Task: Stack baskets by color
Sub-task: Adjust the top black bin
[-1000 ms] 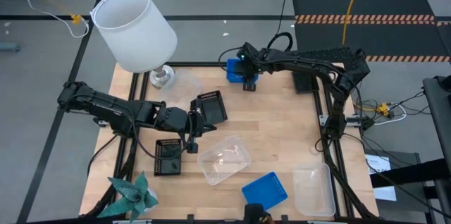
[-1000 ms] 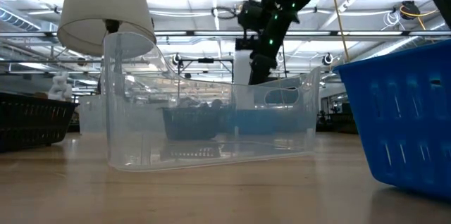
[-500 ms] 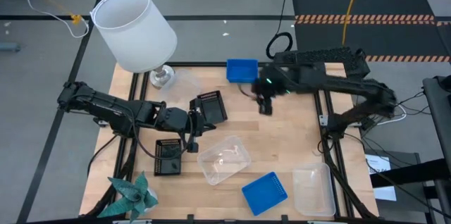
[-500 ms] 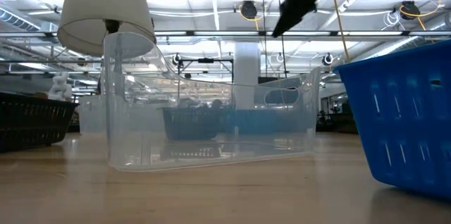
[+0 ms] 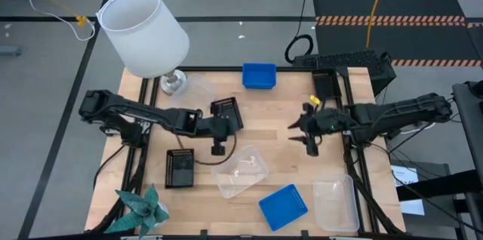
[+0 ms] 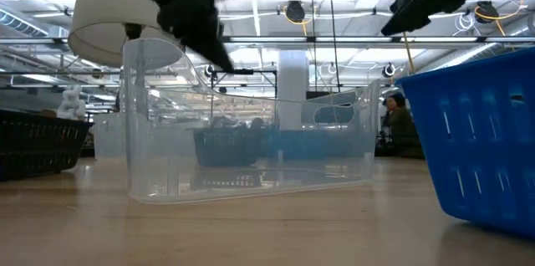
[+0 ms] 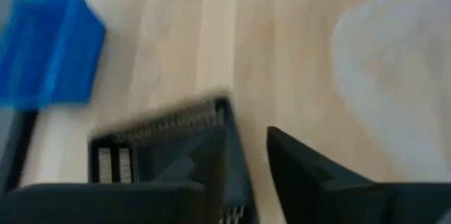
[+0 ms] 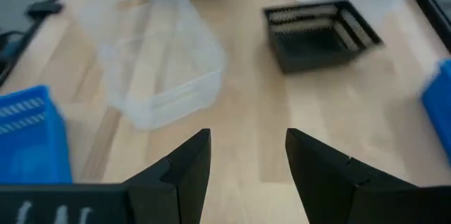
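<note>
Swinging off the far blue basket point(image 5: 259, 75), the right gripper point(image 5: 305, 131) hung spread, empty; no baskets were stacked yet.

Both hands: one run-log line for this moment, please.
left hand: open beside black slotted plastic basket | right hand: open, empty, mid-table | blue rectangular plastic basket: at far edge

My overhead camera looks straight down on the whole table point(image 5: 287, 130); my low camera sits at tabletop level, close behind the clear basket point(image 6: 251, 145). My wrist cameras look forward past my fingers, and the right one shares that clear basket point(image 8: 151, 55) with both.
</note>
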`<act>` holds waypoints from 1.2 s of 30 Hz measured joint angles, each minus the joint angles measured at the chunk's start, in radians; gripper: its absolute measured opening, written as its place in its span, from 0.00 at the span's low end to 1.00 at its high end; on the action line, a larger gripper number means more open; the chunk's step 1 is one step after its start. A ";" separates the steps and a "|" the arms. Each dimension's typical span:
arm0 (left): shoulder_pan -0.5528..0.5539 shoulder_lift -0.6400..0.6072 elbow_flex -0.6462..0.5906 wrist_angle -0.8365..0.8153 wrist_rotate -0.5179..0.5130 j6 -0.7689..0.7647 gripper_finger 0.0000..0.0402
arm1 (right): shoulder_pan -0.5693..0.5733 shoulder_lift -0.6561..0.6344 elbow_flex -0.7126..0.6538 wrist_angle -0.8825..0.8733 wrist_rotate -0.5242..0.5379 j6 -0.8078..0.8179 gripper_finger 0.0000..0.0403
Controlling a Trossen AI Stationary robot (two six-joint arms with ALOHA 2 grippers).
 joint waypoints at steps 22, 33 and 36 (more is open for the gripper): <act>0.063 0.115 0.000 0.006 0.004 -0.226 0.49 | -0.145 -0.014 0.000 -0.182 0.487 0.127 0.37; 0.075 0.102 0.000 0.009 0.005 0.002 0.49 | -0.695 0.238 0.088 -0.113 0.110 0.022 0.11; 0.099 0.103 0.000 0.009 0.004 0.029 0.49 | -0.824 0.337 0.156 -0.147 0.036 0.012 0.04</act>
